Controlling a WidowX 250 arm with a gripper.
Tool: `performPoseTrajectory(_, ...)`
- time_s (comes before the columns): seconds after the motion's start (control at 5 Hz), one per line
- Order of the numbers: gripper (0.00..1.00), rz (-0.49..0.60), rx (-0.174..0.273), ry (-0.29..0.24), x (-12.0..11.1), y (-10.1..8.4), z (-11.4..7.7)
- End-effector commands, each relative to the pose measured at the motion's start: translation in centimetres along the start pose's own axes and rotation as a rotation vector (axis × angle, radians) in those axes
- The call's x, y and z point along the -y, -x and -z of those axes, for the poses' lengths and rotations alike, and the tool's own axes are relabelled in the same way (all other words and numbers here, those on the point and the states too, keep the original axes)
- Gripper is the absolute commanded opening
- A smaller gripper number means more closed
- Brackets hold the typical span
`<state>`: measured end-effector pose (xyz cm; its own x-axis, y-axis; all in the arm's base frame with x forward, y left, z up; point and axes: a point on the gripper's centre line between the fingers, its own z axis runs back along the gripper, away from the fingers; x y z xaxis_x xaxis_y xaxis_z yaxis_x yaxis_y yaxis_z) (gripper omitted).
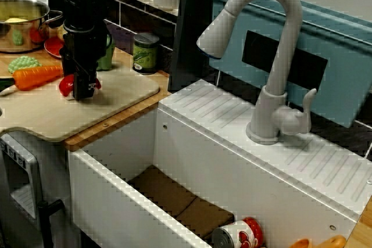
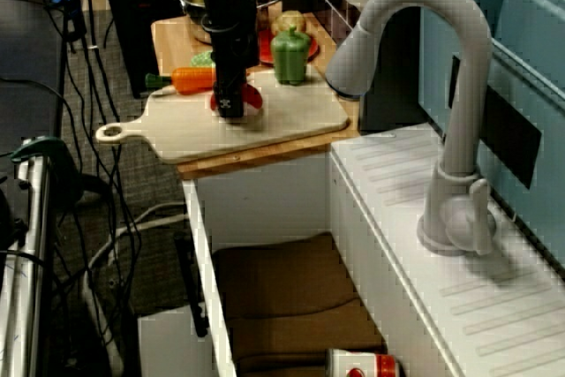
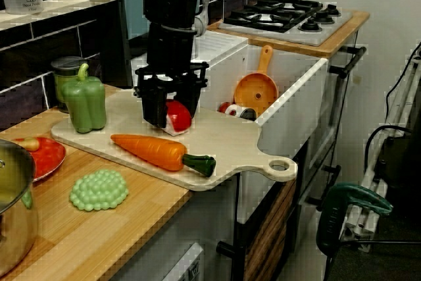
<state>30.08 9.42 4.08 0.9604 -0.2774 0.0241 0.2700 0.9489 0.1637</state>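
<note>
My black gripper [image 1: 81,88] [image 2: 231,109] [image 3: 172,115] stands upright on the pale cutting board [image 1: 119,94] [image 2: 296,116] [image 3: 230,141], its fingers reaching down to the board's surface. Between them sits a small red toy food with a white patch [image 1: 65,84] [image 2: 252,96] [image 3: 180,118], and the fingers look shut on it. An orange carrot [image 1: 38,76] [image 2: 191,79] [image 3: 152,149] lies on the board just beside the gripper. A green bell pepper [image 2: 290,55] [image 3: 85,103] stands at the board's back edge.
On the wooden counter are a bumpy green toy [image 1: 23,63] [image 3: 99,190], a red plate [image 3: 47,156], a steel pot [image 1: 20,24] and a green can [image 1: 145,52]. The white sink [image 1: 116,198] with its faucet [image 1: 273,56] [image 2: 446,121] holds a red can [image 1: 241,234] and an orange pan [image 3: 256,90].
</note>
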Motion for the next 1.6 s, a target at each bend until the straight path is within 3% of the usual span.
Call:
performPoseTrajectory(0.0,0.0,-0.042,0.025,0.021,-2.5,-0.6,-2.6)
performPoseTrajectory(0.4,0.0,-0.126,0.048,0.045,-6.3,0.2,-5.4)
performPoseTrajectory(0.8,0.0,-0.178,0.081,0.03,-10.9,0.8,-6.9)
performPoseTrajectory(1.0,0.0,-0.219,0.108,0.018,-12.0,1.4,-6.2)
performPoseTrajectory(1.4,0.0,-0.285,0.124,-0.005,-12.9,0.2,-3.3)
